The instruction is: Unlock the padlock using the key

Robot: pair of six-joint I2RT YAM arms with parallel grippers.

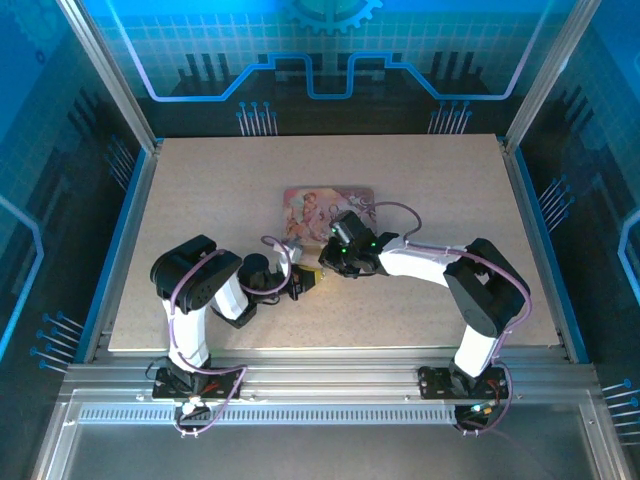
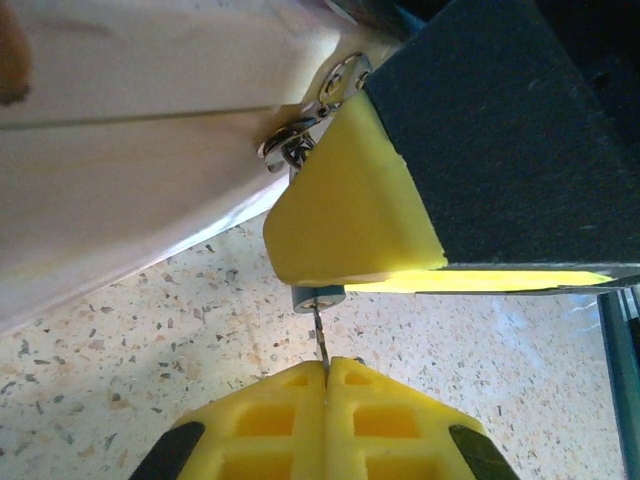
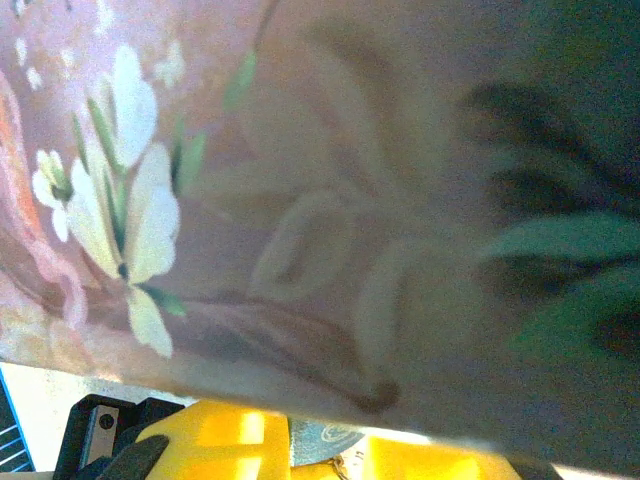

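Just ahead of left claw (image 2: 325,375), clamped shut on the key (image 2: 321,342): long axis in line with claw, tip pointing away into the padlock (image 2: 318,298). Padlock pinched in right claw (image 3: 318,452), beside pink tin (image 2: 130,150).

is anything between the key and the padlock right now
Nothing visible. The key, pinched in the left end effector, runs straight to the padlock. The right end effector appears to grip the padlock from the far side, off that line.
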